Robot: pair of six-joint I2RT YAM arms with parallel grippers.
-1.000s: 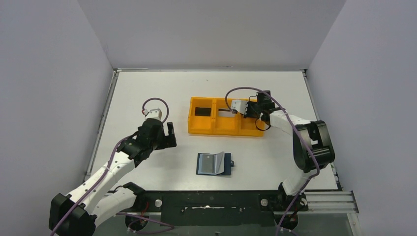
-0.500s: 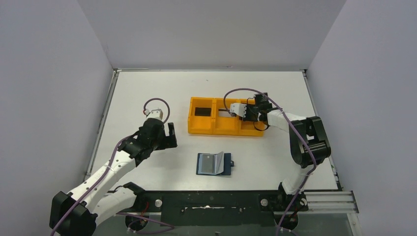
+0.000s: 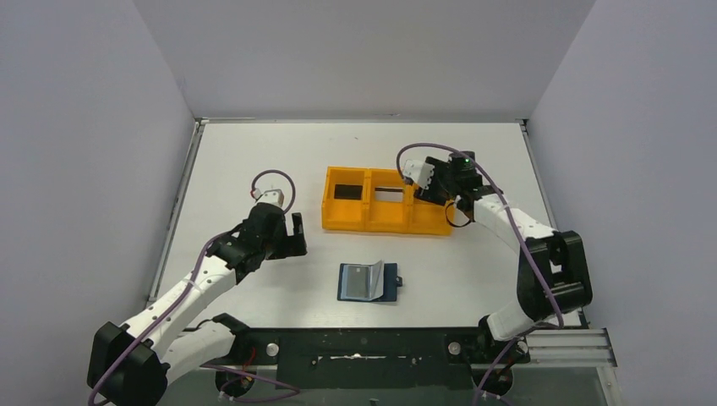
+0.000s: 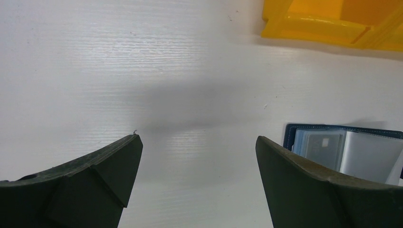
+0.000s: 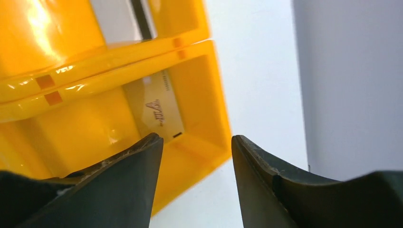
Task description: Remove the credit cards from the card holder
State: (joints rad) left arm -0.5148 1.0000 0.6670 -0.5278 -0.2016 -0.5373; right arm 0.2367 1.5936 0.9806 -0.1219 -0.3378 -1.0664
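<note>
While the right claw (image 5: 197,140) hangs over the 3 o'clock bin of the orange tray (image 3: 385,225), its jaws stand parted with nothing between them. A beige card (image 5: 159,107) lies flat on that bin's floor below. My left claw (image 4: 198,138) is spread wide and empty, hovering above the worktop (image 3: 254,161) at 9 o'clock of the card holder (image 3: 369,282). The holder lies open at 6 o'clock of the tray. A pale card (image 4: 324,145) sits in its clear sleeve, so I judge the job unfinished. To do the next stretch well, I'd raise the right claw straight up past the tray wall before swinging toward 7 o'clock. I'd bring the left claw down on the holder's navy flap to pin it. Only then would I pinch the card's exposed edge and draw it out flat along the sleeve, slowly, so the holder doesn't drag.
</note>
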